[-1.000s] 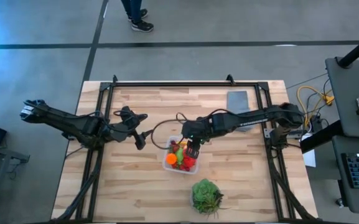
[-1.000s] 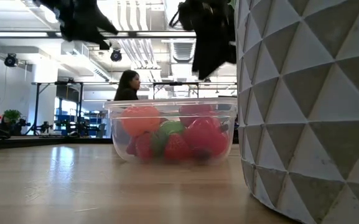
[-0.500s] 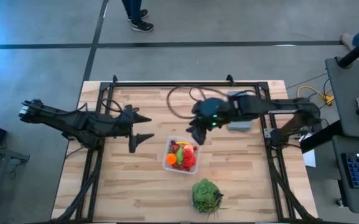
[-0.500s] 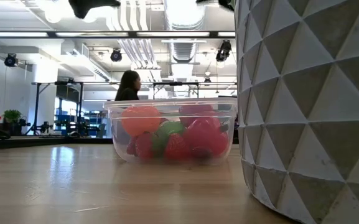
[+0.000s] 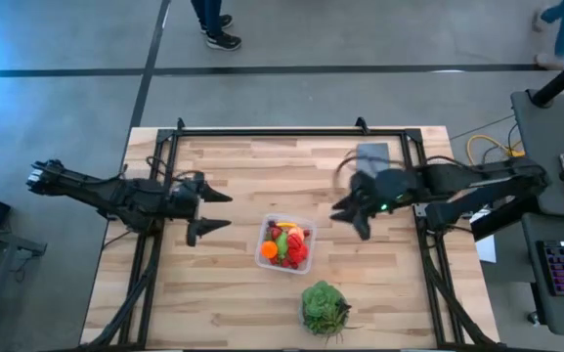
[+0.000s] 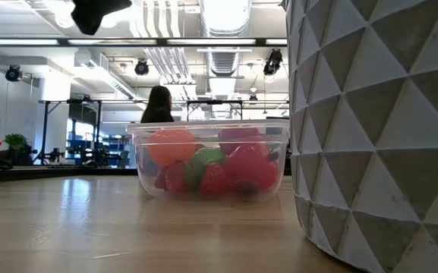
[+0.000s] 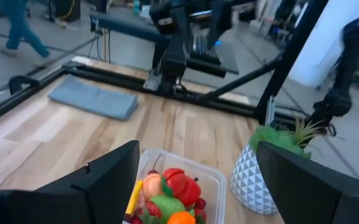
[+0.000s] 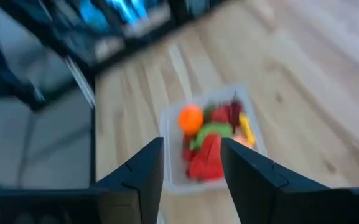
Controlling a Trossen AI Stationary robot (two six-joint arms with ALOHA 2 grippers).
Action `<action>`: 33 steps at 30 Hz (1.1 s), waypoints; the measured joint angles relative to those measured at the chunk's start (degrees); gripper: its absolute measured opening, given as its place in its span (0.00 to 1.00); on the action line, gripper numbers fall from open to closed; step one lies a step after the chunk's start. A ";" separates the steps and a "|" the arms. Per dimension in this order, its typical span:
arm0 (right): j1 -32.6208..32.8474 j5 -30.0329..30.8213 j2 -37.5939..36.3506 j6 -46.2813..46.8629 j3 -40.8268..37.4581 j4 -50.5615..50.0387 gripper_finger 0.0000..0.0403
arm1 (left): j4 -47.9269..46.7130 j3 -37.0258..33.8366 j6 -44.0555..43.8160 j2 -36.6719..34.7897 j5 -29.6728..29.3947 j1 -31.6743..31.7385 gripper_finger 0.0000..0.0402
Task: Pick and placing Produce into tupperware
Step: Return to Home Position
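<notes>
Nearest edge of table: white faceted plant pot [image 6: 370, 136], green plant [image 5: 323, 305] on top. It fills the right side of the low view.

Just beyond it, mid-table: tupperware [image 5: 260, 256], clear, standing upright on the wood. Produce [image 5: 286, 244] is heaped inside, with an orange piece, red pieces, one lime-green and one yellow. No pieces are seen loose on the boards.

Left gripper [image 5: 229, 210] hangs left of the tupperware, apart from it and pointing toward it. Its jaws are spread wide with nothing between them. The left wrist view looks through the gap at the container.

Right gripper [image 5: 348, 217] is right of the tupperware, also apart from it. It is smeared in the high view, but the right wrist view shows the two fingers [image 8: 139, 171] parted around empty air, so probably released.

Farther back on the right: flat grey slab [image 5: 372, 154] lying on the boards behind the right gripper.

Beyond the table: a person [image 6: 156, 105] in the room.
</notes>
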 joint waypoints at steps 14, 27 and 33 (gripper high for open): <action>-0.07 0.81 -34.74 -2.63 -35.16 29.80 0.37 | 10.26 -18.20 1.99 -24.89 0.66 0.00 0.77; -0.10 3.78 -49.67 -10.29 -50.37 42.30 0.36 | 19.10 -32.40 1.51 -38.07 1.42 0.01 0.77; -0.12 3.33 -57.37 -12.69 -58.13 47.67 0.35 | 19.81 -35.47 -0.02 -39.17 0.98 0.00 0.77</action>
